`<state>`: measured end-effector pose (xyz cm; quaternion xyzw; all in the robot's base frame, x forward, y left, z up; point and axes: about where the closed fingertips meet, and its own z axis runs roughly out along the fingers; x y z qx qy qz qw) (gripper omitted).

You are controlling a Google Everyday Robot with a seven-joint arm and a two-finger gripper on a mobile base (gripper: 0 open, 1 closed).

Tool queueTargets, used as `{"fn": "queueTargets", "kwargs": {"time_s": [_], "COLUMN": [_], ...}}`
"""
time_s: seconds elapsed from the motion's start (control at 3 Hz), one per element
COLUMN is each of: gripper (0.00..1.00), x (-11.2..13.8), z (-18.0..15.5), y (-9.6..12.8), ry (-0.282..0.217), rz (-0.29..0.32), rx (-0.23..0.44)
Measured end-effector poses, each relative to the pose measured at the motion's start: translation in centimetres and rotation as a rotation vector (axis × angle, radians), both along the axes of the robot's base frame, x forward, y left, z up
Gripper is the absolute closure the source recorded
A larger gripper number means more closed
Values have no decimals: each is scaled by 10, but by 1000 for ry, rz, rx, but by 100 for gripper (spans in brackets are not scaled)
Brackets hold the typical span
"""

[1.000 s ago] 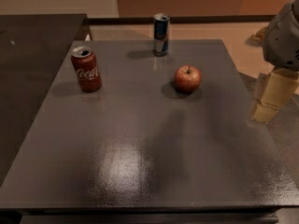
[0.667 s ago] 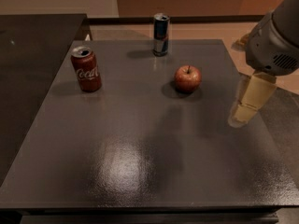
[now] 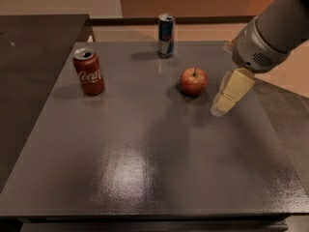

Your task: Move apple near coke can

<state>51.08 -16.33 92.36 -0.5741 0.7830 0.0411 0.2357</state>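
A small red apple (image 3: 194, 81) with a dark stem sits upright on the dark grey table (image 3: 145, 149), right of centre. The red coke can (image 3: 89, 72) with white script stands upright toward the table's left, well apart from the apple. My gripper (image 3: 223, 105) comes in from the upper right on a grey arm; its cream fingers point down and left, just right of the apple and a little above the tabletop. It holds nothing.
A taller, slimmer blue-and-silver can (image 3: 166, 36) stands near the table's far edge, behind the apple. A dark counter (image 3: 34, 47) adjoins the table on the left. Tan floor lies beyond the far and right edges.
My gripper and arm have moved left over the table's right side, closing in on the apple. The apple and both cans have not moved.
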Motion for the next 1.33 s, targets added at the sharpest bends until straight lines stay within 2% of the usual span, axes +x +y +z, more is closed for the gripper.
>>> {"fn": "queueTargets", "kwargs": {"time_s": [0.33,1.33], "gripper": [0,0], "x": [25,65], "z": [-15,-57], "y": [7,34], "ry": [4,30], "rz": [-21,-34], "rx": [49,141]}}
